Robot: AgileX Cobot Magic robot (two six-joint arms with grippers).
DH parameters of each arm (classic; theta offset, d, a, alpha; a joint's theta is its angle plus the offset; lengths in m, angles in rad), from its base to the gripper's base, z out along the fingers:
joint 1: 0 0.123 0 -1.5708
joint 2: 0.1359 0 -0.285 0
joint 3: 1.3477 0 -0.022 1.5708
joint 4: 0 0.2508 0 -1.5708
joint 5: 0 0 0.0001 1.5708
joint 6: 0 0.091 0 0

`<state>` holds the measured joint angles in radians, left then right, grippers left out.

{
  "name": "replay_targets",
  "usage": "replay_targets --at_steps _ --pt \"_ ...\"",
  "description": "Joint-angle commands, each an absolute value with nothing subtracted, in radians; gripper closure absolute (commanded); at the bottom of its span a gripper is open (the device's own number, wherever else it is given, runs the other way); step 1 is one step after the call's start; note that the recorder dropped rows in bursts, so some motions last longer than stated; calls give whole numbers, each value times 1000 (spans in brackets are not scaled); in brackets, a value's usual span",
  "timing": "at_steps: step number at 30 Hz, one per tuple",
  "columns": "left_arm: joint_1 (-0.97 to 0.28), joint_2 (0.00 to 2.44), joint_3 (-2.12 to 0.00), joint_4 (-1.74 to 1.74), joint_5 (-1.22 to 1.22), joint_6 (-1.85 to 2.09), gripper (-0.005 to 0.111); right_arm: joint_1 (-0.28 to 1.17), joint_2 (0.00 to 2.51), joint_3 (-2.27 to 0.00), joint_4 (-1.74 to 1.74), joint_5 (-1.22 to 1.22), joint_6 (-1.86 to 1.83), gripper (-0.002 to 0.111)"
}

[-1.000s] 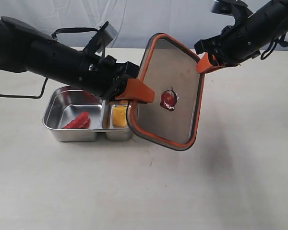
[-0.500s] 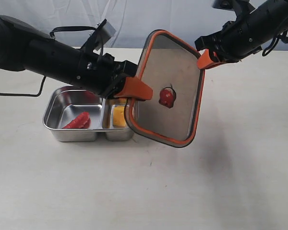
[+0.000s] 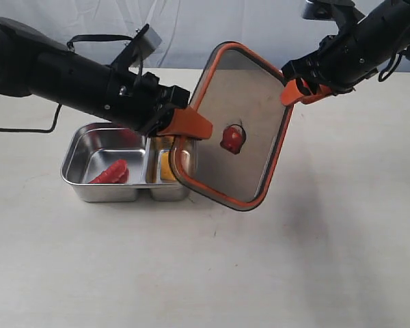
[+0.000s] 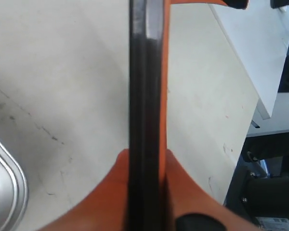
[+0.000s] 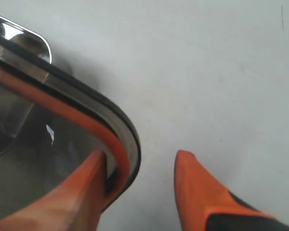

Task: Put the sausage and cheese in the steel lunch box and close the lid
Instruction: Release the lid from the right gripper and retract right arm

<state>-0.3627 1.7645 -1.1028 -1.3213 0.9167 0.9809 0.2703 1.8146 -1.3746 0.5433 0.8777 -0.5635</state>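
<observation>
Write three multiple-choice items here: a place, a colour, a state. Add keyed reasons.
1. The sausage lies: A on a plate; B in the larger compartment of the steel lunch box; C in its smaller compartment.
2. The seal ring of the lid is: A blue; B white; C orange.
3. The left end effector is: A shut on the lid; B open; C out of view.
1 B: it lies in the wider bay. 2 C: an orange band rims the lid. 3 A: both fingers press the lid's edge.
</observation>
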Motion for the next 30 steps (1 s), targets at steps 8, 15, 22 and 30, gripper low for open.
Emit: replay_targets --at_steps 8,15,22,30 --pt "-253 1689 -1205 -985 820 987 107 268 1715 -1381 301 699 -433 65" --pt "-253 1640 -1233 -711 649 868 107 268 1697 -1383 258 673 -393 65" --pt "-253 1629 -1238 -580 620 851 107 268 1697 -1383 256 652 -389 65" --pt "-253 1600 -1238 -397 572 980 107 268 1697 -1383 240 645 -389 65"
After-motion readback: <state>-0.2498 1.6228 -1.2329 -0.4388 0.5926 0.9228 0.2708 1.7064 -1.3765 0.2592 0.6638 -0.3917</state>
